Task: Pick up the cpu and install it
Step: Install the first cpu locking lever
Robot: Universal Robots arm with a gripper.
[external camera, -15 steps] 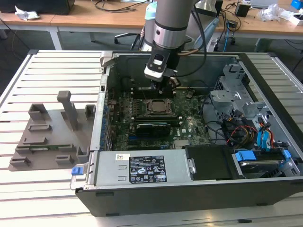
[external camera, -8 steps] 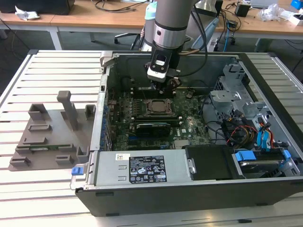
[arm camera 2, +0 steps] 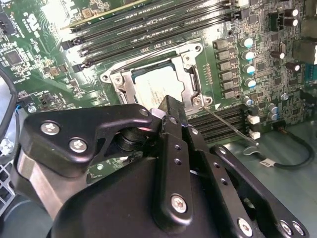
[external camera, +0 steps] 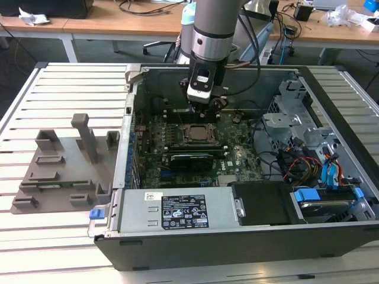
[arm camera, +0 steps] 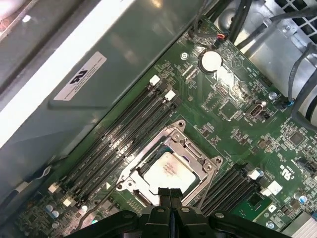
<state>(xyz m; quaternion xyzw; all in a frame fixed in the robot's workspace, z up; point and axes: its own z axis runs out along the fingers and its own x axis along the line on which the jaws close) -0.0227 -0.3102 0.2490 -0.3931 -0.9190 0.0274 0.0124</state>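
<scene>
While the arm hangs inside the open computer case (external camera: 331, 236) on the slatted bench (external camera: 59, 89), the end effector (arm camera: 170, 194) sits just above the cpu (arm camera: 166, 173), its fingertips pressed together with nothing between them. The cpu already lies in the socket frame (arm camera: 195, 148) on the green motherboard (arm camera: 237, 124), beside the memory slots (arm camera: 124, 129). In the second wrist view its pale top (arm camera 2: 153, 87) shows within the metal frame, level as far as I can tell. Doing this step well, I judge, means checking that the chip lies flat and square in its seat, touching it only straight down and lightly, and staying clear of the thin lever (arm camera 2: 225, 126).
</scene>
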